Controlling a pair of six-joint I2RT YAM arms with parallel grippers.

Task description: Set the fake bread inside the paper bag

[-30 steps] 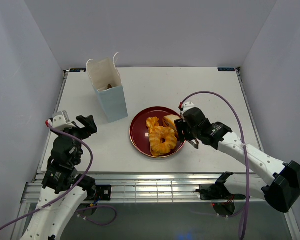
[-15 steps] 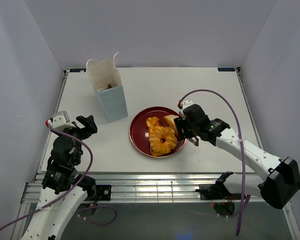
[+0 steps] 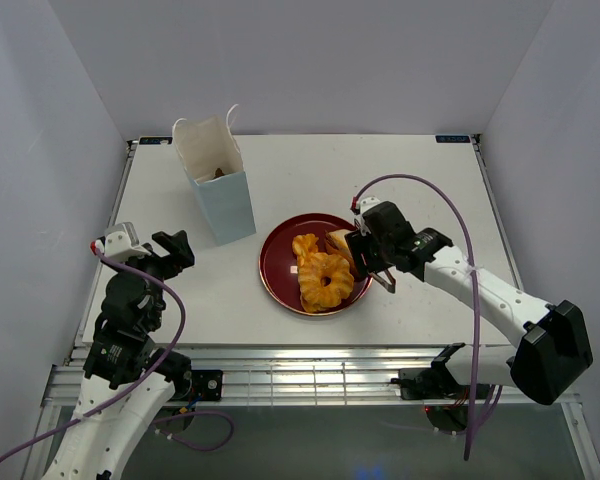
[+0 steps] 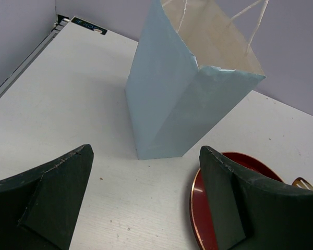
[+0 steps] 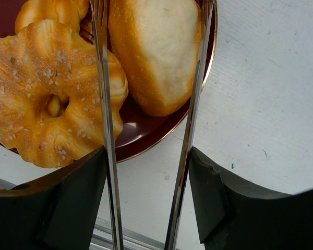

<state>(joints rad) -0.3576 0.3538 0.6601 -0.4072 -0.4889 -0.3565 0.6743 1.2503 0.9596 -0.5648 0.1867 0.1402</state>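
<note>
The pale blue paper bag (image 3: 218, 190) stands upright and open at the back left, with a dark brown piece (image 3: 218, 173) inside; it also shows in the left wrist view (image 4: 182, 104). Three golden pastries lie on the dark red plate (image 3: 275, 262): a seeded twisted ring (image 5: 47, 94), a bun (image 5: 156, 52) and a third piece (image 3: 305, 245). My right gripper (image 5: 148, 161) holds silver tongs (image 5: 105, 104), whose two arms stand either side of the bun. My left gripper (image 4: 146, 156) is open and empty, well above the table, facing the bag.
The plate's rim (image 4: 198, 208) lies just right of my left gripper. Grey walls close in the table on three sides. A metal rail runs along the near edge (image 3: 310, 375). Bare white table (image 3: 420, 180) lies behind and right of the plate.
My right gripper with the tongs has shifted slightly left and away, further over the plate's right side. The left arm has not moved.
</note>
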